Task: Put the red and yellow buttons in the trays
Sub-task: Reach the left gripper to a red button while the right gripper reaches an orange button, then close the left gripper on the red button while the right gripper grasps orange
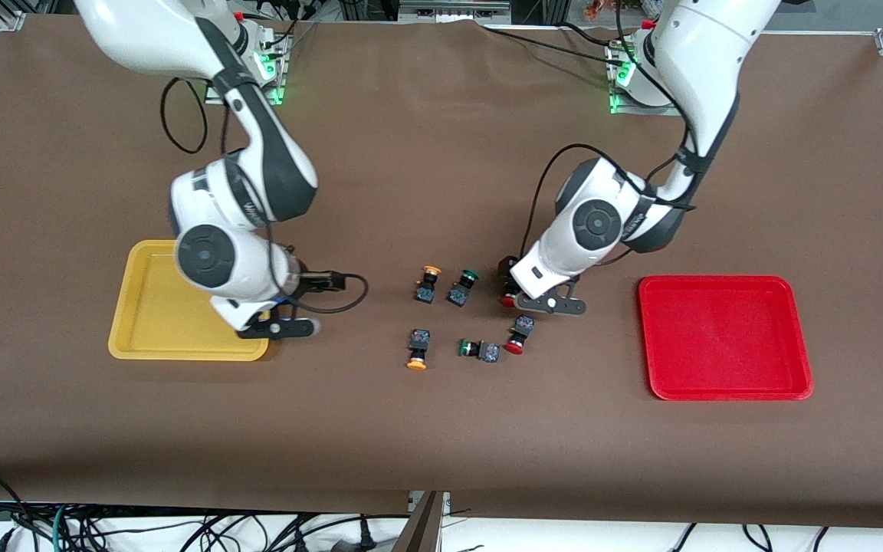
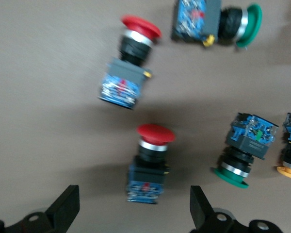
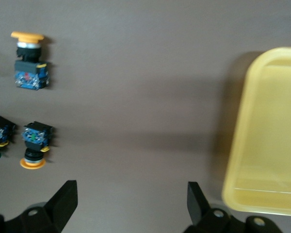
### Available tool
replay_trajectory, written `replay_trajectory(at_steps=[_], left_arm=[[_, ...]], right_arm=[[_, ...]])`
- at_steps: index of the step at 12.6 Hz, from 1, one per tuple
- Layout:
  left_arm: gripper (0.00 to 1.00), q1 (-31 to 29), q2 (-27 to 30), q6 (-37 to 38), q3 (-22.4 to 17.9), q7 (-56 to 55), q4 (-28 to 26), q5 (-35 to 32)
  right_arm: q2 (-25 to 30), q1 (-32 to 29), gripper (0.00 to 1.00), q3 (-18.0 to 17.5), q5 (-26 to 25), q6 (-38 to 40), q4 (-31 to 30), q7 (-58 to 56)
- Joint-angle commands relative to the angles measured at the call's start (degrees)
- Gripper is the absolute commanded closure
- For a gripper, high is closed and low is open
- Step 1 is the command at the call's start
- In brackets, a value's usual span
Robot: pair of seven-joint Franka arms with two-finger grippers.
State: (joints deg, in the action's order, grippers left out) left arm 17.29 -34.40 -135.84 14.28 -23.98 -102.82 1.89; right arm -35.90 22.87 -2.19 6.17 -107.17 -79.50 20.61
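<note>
Buttons lie in a loose cluster mid-tabletop, between the two trays, none in a tray. Nearest the front camera is a yellow-capped button on its side, cap toward the camera. Beside it, toward the left arm's end, a green-capped button lies on its side, then a red-capped button with its cap toward the camera. Farther back sit a second yellow-capped button and a second green-capped button, side by side. A second red-capped button lies just under the left pincer; in the front view the arm covers most of it.

The left pincer hangs low over that button, fingers spread wide, gripping nothing; its wrist view shows the button lying between the open fingertips.

The right pincer hovers over bare table just beside the yellow tray, on the side of the cluster, fingers spread and empty.

The red tray lies at the left arm's end, well apart from the buttons.
</note>
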Motion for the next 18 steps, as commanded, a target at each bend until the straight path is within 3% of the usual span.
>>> replay_trajectory(at_steps=[1,3,9,12,13,15,16,18], left_arm=[[0.00,2.6,-1.5,-4.4,-1.0,-2.5,-0.5,-2.6],[0.00,2.5,-2.9,-6.2,-0.9,-2.7,-0.5,-5.7],[0.01,2.7,-4.2,-8.9,-0.9,-2.6,-0.6,-5.8],[0.09,2.7,-4.2,-9.0,-0.9,-2.6,-1.3,-5.9],[0.18,2.7,-4.2,-9.0,-0.9,-2.6,-1.3,-6.3],[0.60,2.6,-4.1,-9.0,-0.9,-2.7,-1.3,-7.3],[0.75,2.5,-4.0,-9.0,-0.8,-2.7,-1.3,-7.4],[0.82,2.1,-3.5,-8.4,-0.8,-2.6,-1.3,-7.4]], right_arm=[[-2.8,3.6,0.00,0.4,1.1,-2.1,0.4,4.1],[-4.8,6.6,0.00,0.4,1.1,-5.5,0.0,9.5],[-10.5,10.4,0.00,0.4,5.8,-16.1,-0.2,20.1],[-12.3,11.6,0.00,0.4,6.2,-20.0,-0.2,23.6],[-12.7,12.2,0.00,0.4,6.3,-21.1,-0.2,24.6],[-13.4,12.5,0.00,0.4,7.3,-22.8,-0.2,24.9],[-13.7,12.5,0.00,0.4,7.5,-23.3,-0.2,25.0],[-13.9,12.8,0.03,0.4,7.5,-23.7,-0.2,26.3]])
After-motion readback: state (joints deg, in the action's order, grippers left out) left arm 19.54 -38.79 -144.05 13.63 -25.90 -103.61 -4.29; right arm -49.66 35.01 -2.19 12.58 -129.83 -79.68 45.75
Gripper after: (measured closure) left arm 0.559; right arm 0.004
